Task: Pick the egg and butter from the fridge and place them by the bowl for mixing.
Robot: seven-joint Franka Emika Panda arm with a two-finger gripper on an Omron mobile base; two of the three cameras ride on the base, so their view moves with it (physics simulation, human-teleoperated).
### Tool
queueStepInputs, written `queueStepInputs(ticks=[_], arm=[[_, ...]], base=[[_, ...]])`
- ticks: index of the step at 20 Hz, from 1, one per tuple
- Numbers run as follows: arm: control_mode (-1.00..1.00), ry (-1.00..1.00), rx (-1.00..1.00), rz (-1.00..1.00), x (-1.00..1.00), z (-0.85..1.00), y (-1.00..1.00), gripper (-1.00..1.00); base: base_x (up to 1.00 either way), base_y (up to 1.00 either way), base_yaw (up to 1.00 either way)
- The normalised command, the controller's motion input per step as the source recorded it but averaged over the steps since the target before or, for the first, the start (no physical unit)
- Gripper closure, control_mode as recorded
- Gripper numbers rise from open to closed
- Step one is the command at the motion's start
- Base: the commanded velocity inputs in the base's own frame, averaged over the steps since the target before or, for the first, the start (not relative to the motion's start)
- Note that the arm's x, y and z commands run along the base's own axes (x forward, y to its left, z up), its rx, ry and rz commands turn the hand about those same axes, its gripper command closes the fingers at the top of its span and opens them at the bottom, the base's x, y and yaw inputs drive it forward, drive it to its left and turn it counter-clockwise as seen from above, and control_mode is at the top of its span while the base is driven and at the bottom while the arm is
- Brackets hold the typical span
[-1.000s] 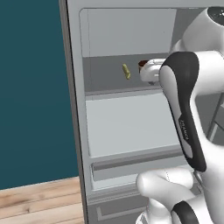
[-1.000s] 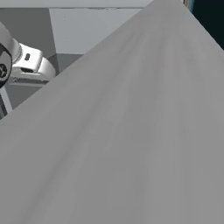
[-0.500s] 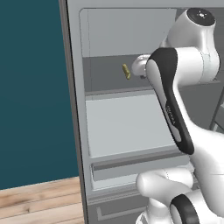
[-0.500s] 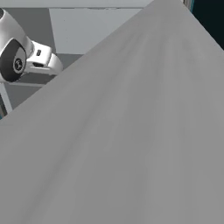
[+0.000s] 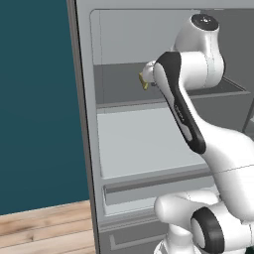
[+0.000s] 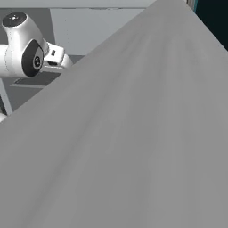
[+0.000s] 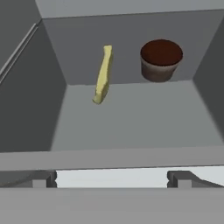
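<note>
**Fridge shelf stock, arm reaching in**

Left base view: fridge open, pale shelves; the arm crosses centre frame toward the upper shelf, a sliver of butter showing beside it.

Right base view: a broad grey panel across most of the frame; arm joint at upper left.

Hand view: butter upper left of centre, lying flat on the shelf; brown cup upper right, well apart. Gripper at bottom, fingers spread wide, holding nothing. Butter likely light, soft, slick; pinch mid-length, gently.
</note>
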Motion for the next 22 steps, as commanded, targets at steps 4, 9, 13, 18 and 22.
queueStepInputs(ticks=[4,9,13,18,22], arm=[[-1.00,0.01,0.00,0.00,0.56,-0.34,0.00,-1.00],[-1.00,0.00,0.00,0.00,0.53,-0.14,0.00,-1.00],[-1.00,0.00,0.00,0.00,0.55,-0.17,0.06,-1.00],[-1.00,0.00,0.00,0.00,0.56,-0.12,0.07,-1.00],[-1.00,0.00,0.00,0.00,0.55,-0.11,0.05,-1.00]], base=[[0.00,0.00,0.00],[0.00,0.00,0.00],[0.00,0.00,0.00],[0.00,0.00,0.00],[0.00,0.00,0.00]])
